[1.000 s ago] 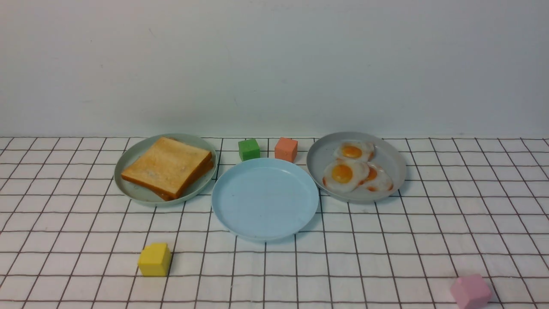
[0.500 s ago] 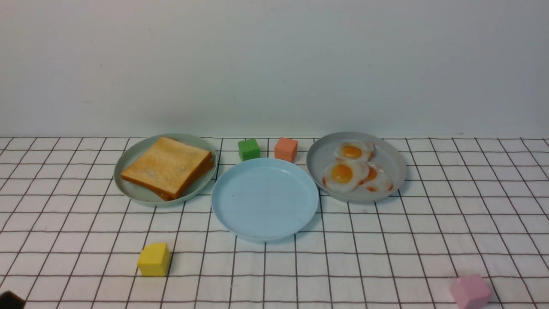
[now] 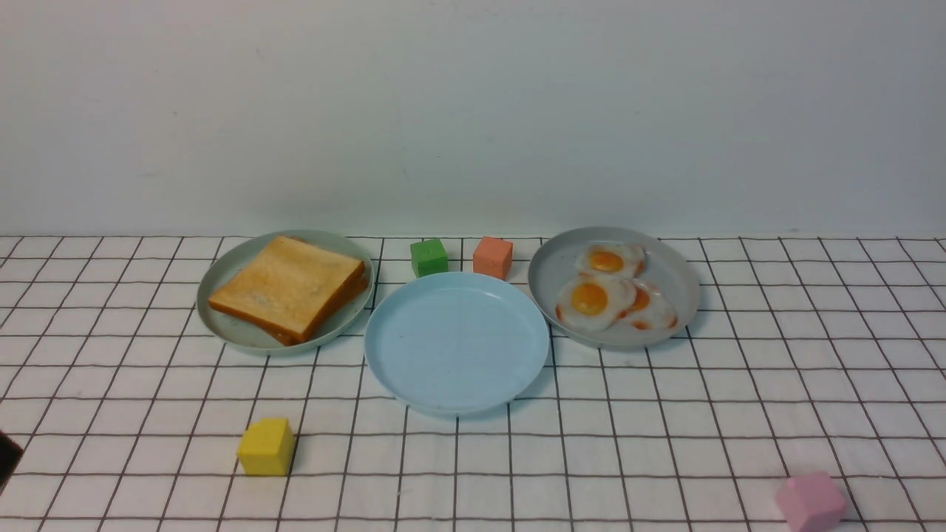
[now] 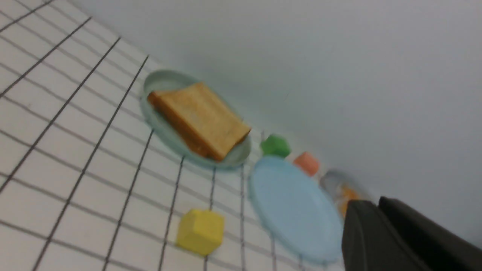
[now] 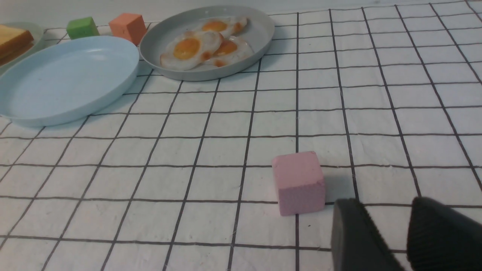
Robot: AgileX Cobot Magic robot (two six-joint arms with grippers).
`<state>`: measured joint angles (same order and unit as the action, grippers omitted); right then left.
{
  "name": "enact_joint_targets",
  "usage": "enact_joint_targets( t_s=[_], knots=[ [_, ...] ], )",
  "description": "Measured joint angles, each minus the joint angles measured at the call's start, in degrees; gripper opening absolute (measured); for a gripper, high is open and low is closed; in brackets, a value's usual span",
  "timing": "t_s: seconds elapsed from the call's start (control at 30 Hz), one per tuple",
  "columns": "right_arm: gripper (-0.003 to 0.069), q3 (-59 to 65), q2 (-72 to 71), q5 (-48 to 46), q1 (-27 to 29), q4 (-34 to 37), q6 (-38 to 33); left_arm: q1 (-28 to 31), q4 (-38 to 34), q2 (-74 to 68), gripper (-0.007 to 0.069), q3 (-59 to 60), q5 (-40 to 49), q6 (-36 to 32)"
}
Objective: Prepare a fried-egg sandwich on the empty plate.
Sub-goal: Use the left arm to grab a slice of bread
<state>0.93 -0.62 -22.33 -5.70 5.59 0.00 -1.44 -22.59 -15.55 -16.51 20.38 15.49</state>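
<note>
The empty light blue plate (image 3: 456,343) lies mid-table. To its left, stacked golden toast slices (image 3: 290,287) rest on a pale green plate (image 3: 236,332). To its right, fried eggs (image 3: 595,299) with orange yolks lie overlapping on a grey plate (image 3: 672,288). My left gripper (image 4: 374,201) hangs in the air on the near left, well short of the toast (image 4: 199,118), with its fingers pressed together on nothing. Only a dark corner of it (image 3: 6,454) shows in the front view. Low over the cloth beside a pink cube (image 5: 299,182), my right gripper (image 5: 386,205) is open and holds nothing.
A green cube (image 3: 429,257) and an orange cube (image 3: 493,257) stand just behind the blue plate. A yellow cube (image 3: 266,446) sits front left and the pink cube (image 3: 809,502) front right. A white wall closes the back of the checked cloth.
A dark part of my left arm has come into the front view at the lower left edge and risen slightly. Plates, food and cubes have not moved.
</note>
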Motion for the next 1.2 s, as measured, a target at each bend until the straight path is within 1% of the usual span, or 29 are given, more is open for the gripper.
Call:
enact_joint_targets(
  t_s=[0.03,0.07,0.1,0.17,0.23,0.27,0.33,0.37,0.4,0.43,0.5,0.57,0.63,0.7,0.73,0.77,0.8,0.83,0.87,0.9,0.93,1.0,1.07,1.13,1.17,1.2],
  knots=[
    [0.0241,0.0,0.0,0.0,0.0,0.0,0.0,0.0,0.5,-4.3,0.0,-3.3,4.2,-3.7],
    [0.0241,0.0,0.0,0.0,0.0,0.0,0.0,0.0,0.6,-5.0,-0.0004,-3.3,4.9,-4.3],
    [0.0241,0.0,0.0,0.0,0.0,0.0,0.0,0.0,1.1,-10.3,-0.0013,-7.4,9.9,-9.2],
    [0.0241,0.0,0.0,0.1,0.0,0.0,0.0,-0.7,1.6,-16.1,-0.0013,-11.3,15.2,-14.0],
    [0.0241,0.1,0.0,1.3,0.0,0.6,0.0,-2.5,1.8,-21.3,-0.0013,-15.7,19.6,-16.0],
    [0.0241,0.1,0.0,1.3,0.0,0.6,0.0,-2.7,1.8,-21.3,-0.0013,-16.2,20.5,-16.1],
    [0.0241,0.6,0.0,5.0,0.0,6.0,3.5,-4.9,2.0,-27.8,-0.0013,-21.5,25.4,-17.1],
    [0.0241,0.6,0.0,7.6,0.0,9.7,6.2,-5.6,2.2,-30.6,-0.0013,-24.2,26.6,-17.3],
    [0.0241,0.6,0.0,7.6,0.0,10.4,6.2,-5.7,2.2,-31.1,-0.0013,-24.2,26.9,-17.3],
    [0.0241,0.6,0.0,10.5,0.0,14.9,9.4,-6.0,2.2,-34.2,-0.0013,-26.4,26.9,-17.4],
    [0.0241,0.6,0.0,14.2,0.0,20.8,12.1,-6.0,1.8,-38.7,-0.0013,-28.6,24.9,-17.9],
    [0.0241,0.6,0.0,16.6,0.0,24.4,13.5,-6.0,1.0,-42.1,-0.0013,-29.8,23.2,-20.1],
    [0.0241,-0.2,0.0,16.0,0.0,26.3,13.7,-6.0,-0.7,-45.9,-0.0013,-31.3,22.9,-23.5],
    [0.0225,-3.7,0.2,10.6,0.0,26.3,12.8,-6.1,-2.8,-49.2,-0.0013,-33.1,23.2,-26.2],
    [0.0201,-7.6,1.1,5.6,0.0,25.6,10.9,-6.6,-3.8,-50.9,-0.0013,-34.6,23.4,-27.0],
    [0.0196,-8.3,1.4,4.7,0.0,25.2,10.5,-6.7,-3.9,-50.9,-0.0013,-34.9,23.4,-27.1],
    [0.0139,-16.0,5.1,-4.3,0.0,23.3,6.2,-8.8,-4.3,-54.0,-0.0013,-38.1,23.4,-27.6],
    [0.0109,-18.8,7.3,-7.5,0.0,22.2,3.9,-10.5,-3.8,-55.4,-0.0013,-39.9,23.4,-27.5],
    [0.008,-23.5,10.3,-13.0,0.0,20.9,0.9,-12.0,-3.1,-56.5,-0.0013,-41.3,23.4,-27.1],
    [0.0036,-28.1,13.6,-18.6,0.0,19.9,-2.0,-14.0,-1.6,-58.1,-0.0013,-43.0,23.4,-25.9],
    [0.0011,-32.5,16.9,-23.9,0.0,18.8,-4.7,-15.5,0.0,-59.5,-0.0013,-44.8,23.6,-24.5],
    [-0.0009,-39.4,21.8,-31.7,-0.7,17.4,-7.5,-18.4,5.2,-63.0,-0.0013,-47.9,24.8,-20.0],
    [-0.0009,-44.8,26.4,-36.3,-2.1,16.4,-8.9,-19.2,9.8,-67.2,-0.0013,-51.1,25.6,-14.6],
    [-0.0005,-49.0,30.0,-38.6,-4.5,16.1,-9.4,-19.0,16.7,-73.5,-0.0013,-55.0,25.8,-9.2],
    [-0.0004,-49.6,30.8,-38.8,-4.9,16.1,-9.4,-18.9,17.2,-74.0,-0.0013,-55.4,25.8,-8.5],
    [-0.0001,-51.1,32.1,-39.1,-6.3,16.1,-9.4,-18.3,20.3,-77.3,-0.0013,-58.0,25.8,-7.1]
  ],
)
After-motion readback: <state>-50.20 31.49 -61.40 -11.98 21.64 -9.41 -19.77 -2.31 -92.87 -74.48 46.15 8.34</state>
